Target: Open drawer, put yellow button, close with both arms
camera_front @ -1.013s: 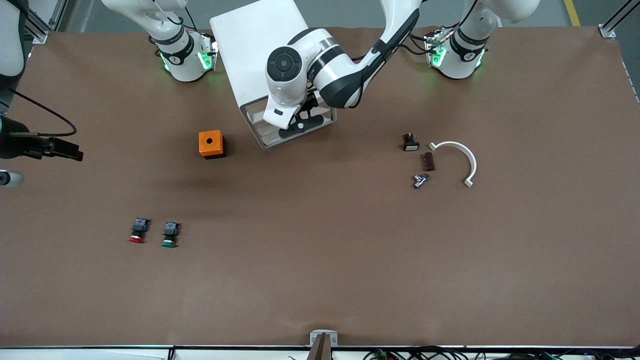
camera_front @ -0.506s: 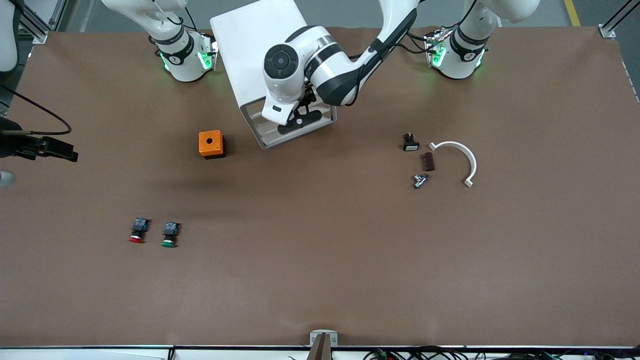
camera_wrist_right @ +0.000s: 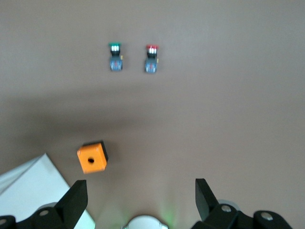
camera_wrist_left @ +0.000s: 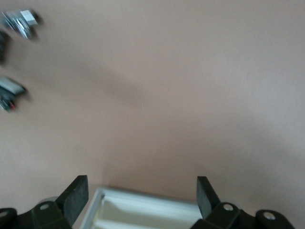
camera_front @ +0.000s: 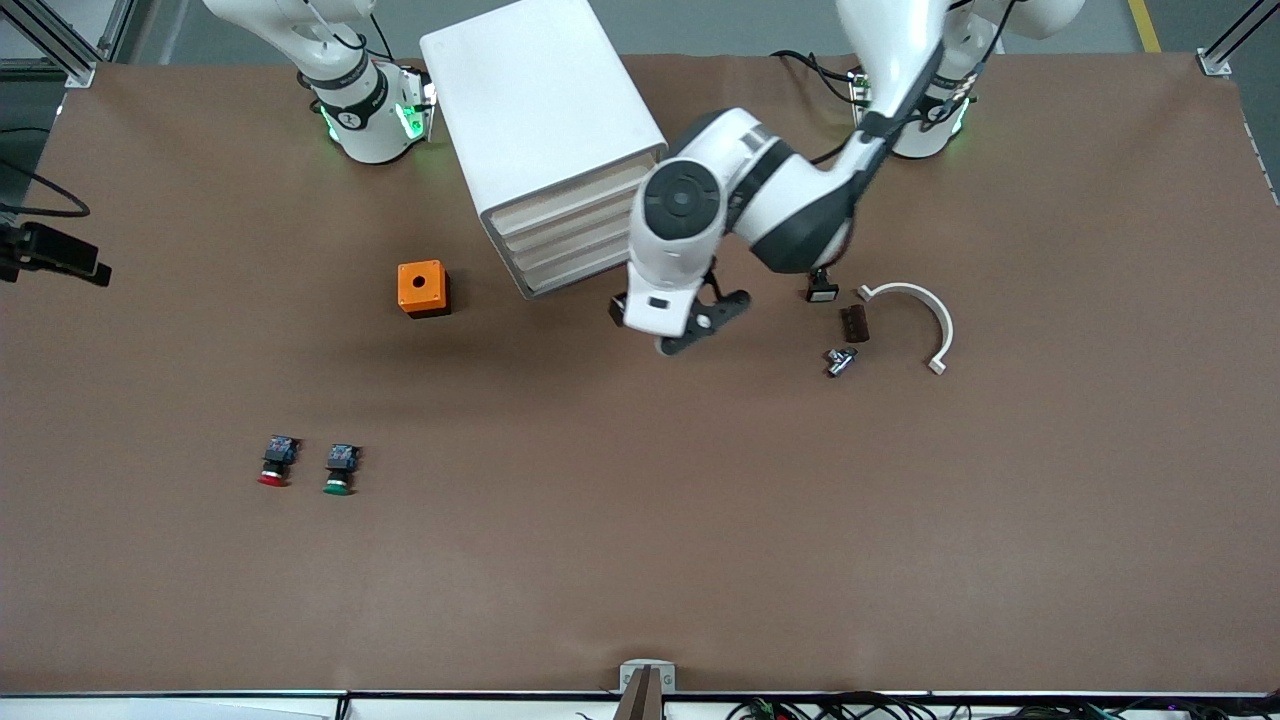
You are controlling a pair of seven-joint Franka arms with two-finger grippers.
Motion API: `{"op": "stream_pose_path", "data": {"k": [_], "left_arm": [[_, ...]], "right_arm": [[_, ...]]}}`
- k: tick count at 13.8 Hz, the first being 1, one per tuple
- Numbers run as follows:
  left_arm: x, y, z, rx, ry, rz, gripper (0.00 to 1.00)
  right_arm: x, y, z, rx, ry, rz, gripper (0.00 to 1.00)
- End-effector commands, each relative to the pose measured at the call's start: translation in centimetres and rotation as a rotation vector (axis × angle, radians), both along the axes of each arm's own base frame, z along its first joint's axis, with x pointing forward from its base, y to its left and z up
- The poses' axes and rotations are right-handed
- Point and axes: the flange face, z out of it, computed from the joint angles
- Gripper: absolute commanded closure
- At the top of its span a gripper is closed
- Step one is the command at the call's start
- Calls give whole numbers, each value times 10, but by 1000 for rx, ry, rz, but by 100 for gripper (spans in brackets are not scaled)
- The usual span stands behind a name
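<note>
The white cabinet (camera_front: 540, 120) stands near the robots' bases, and its four cream drawer fronts all look pushed in. The uppermost drawer (camera_front: 575, 195) looks shut. The yellow button is out of view. My left gripper (camera_front: 700, 322) is open and empty, over the bare table just nearer the front camera than the cabinet. In the left wrist view the gripper (camera_wrist_left: 143, 195) frames a white-rimmed edge of the cabinet (camera_wrist_left: 143, 202). My right gripper (camera_wrist_right: 140, 198) is open and empty, held high by the table's side edge. It shows only at the edge of the front view (camera_front: 60, 258).
An orange box (camera_front: 423, 288) sits beside the cabinet toward the right arm's end. A red-capped button (camera_front: 272, 462) and a green-capped button (camera_front: 340, 468) lie nearer the front camera. Small parts (camera_front: 840, 360) and a white curved piece (camera_front: 941, 311) lie toward the left arm's end.
My left gripper has drawn away from the cabinet's drawer fronts, toward the left arm's end and nearer the front camera. My right gripper has slid further toward the view's edge.
</note>
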Motion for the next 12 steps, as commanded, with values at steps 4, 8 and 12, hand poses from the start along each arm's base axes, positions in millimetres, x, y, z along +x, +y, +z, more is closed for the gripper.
{"op": "stream_pose_path", "data": {"k": [4, 8, 12], "left_arm": [[68, 156, 83, -9, -57, -54, 0], [79, 245, 137, 31, -98, -75, 0], [77, 320, 175, 41, -105, -38, 0]], "right_arm": [[-29, 6, 12, 16, 14, 17, 0], [-46, 7, 15, 21, -64, 29, 0], [-51, 5, 15, 21, -84, 26, 0]]}}
